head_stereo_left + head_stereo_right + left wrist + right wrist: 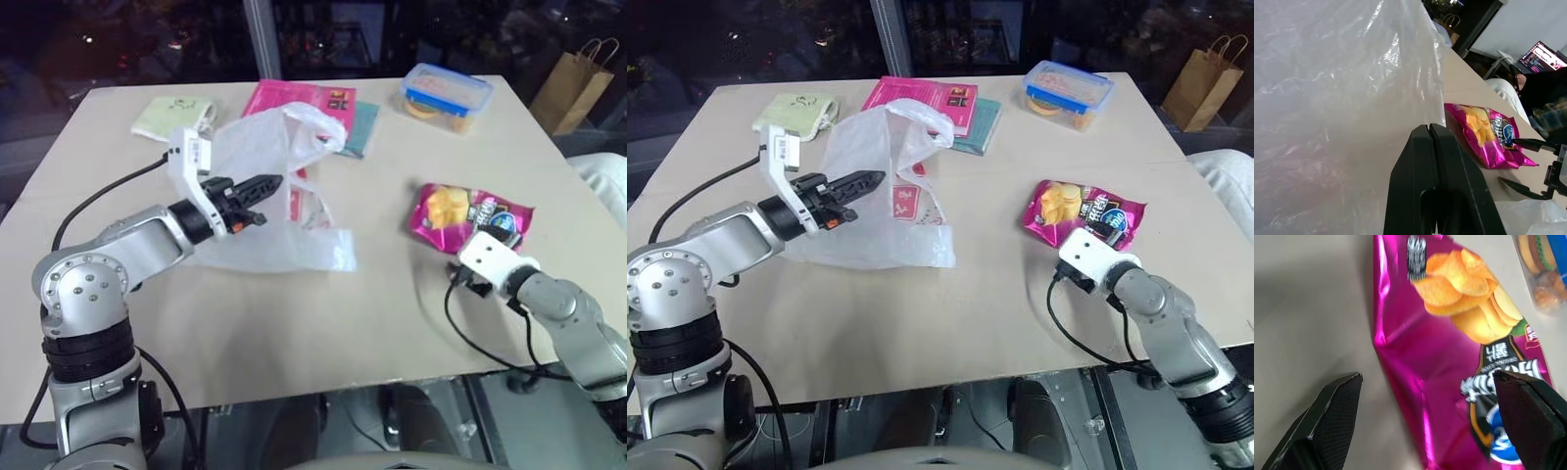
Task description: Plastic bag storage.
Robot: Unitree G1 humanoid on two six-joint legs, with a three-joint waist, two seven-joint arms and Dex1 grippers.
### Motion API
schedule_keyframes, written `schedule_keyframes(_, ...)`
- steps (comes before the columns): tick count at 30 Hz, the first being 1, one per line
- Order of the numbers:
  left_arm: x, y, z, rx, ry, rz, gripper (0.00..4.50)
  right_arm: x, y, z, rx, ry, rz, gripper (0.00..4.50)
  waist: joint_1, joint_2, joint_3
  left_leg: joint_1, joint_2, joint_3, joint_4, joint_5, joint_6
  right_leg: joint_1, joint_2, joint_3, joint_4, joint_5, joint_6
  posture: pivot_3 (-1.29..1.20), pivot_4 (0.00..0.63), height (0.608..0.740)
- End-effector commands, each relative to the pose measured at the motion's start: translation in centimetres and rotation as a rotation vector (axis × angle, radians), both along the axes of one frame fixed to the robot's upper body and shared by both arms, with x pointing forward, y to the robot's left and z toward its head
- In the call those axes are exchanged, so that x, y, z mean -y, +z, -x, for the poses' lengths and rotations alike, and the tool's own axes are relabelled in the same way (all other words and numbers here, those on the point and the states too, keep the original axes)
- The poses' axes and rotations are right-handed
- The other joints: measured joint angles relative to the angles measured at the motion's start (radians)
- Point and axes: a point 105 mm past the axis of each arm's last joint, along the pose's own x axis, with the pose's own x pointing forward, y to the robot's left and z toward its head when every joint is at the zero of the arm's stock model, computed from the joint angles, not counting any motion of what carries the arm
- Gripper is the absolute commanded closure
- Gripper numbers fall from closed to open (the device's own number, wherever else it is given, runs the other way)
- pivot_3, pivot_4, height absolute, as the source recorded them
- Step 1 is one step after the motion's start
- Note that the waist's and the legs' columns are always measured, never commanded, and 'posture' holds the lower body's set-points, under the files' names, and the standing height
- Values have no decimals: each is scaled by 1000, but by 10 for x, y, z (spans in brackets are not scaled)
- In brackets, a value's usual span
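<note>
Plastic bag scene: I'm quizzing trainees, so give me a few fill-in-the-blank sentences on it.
1. The left claw is ____ by the plastic bag.
2. The right claw is ____ at the chips packet.
3. The lunch box has a ____ lid.

Missing words: shut; open; blue

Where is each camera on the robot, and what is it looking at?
Left eye and right eye: on the head, looking down over the table and both arms, at the plastic bag.
Left wrist: along the shut left end effector, plastic bag beside it.
Right wrist: between the open fingers of the right end effector, down onto the chips packet.
Shared: the chips packet shows in all four.
</note>
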Motion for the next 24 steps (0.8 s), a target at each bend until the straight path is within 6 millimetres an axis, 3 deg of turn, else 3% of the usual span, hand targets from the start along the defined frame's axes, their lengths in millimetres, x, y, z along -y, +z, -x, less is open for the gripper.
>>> schedule_keyframes(1, -1, 9, 3, 49, -1, 3, 4500, -27, 21, -20, 103, -29, -89, 44, -9, 0, 0, 0, 1, 1, 0, 0, 0, 0, 1, 1, 0, 0, 0, 0, 150, 740)
schedule_keyframes(4, 0, 11, 3, 54, -1, 20, 4500, -38, 10, -40, 115, -129, -78, 44, -7, 0, 0, 1, 3, 0, 0, 1, -1, 0, 3, 0, 1, 1, -2, 0, 150, 740)
schedule_keyframes(8, 1, 12, 5, 63, 2, 14, 4500, -29, -4, -54, 135, -243, 17, 44, 5, 0, 0, 0, 2, -2, 0, 1, -2, 0, 3, 0, 0, 2, -4, 0, 150, 740)
schedule_keyframes(12, -2, 15, 5, 72, 16, 0, 4500, -24, -9, -56, 151, -241, 108, 1825, 9, 0, 0, 0, 0, -1, 0, 1, -2, 1, 1, 0, 0, 2, -4, 0, 150, 740)
schedule_keyframes(17, -4, 15, 6, 85, 26, -104, 4500, -19, 4, -51, 204, -185, 156, 4204, 4, 0, 0, 0, 0, -2, 0, 1, -2, 1, 1, -1, 0, 2, -4, 0, 150, 740)
schedule_keyframes(18, -3, 14, 7, 90, 22, -124, 4500, -20, 9, -49, 211, -161, 143, 4446, 2, 0, 0, 0, 0, -2, 0, 1, -2, 1, 1, -1, 0, 2, -4, 0, 150, 740)
schedule_keyframes(20, -1, 14, 8, 96, 19, -149, 4500, -23, 18, -45, 224, -129, 103, 4446, 0, 0, 0, 0, 1, -2, -1, 1, -1, 0, 2, -1, 0, 2, -4, 0, 150, 740)
schedule_keyframes(23, -2, 15, 13, 77, -2, -164, 4500, -39, 51, -31, 255, -14, -44, 4446, -4, 0, 0, 0, 2, -1, -1, 1, -1, 0, 3, 0, 0, 2, -4, 0, 150, 740)
schedule_keyframes(24, -1, 17, 19, 99, -35, -183, 4098, -44, 63, -25, 264, 34, -78, 4500, -4, 0, 0, 0, 3, -1, -1, 1, -1, 0, 4, 0, 0, 2, -4, 0, 150, 740)
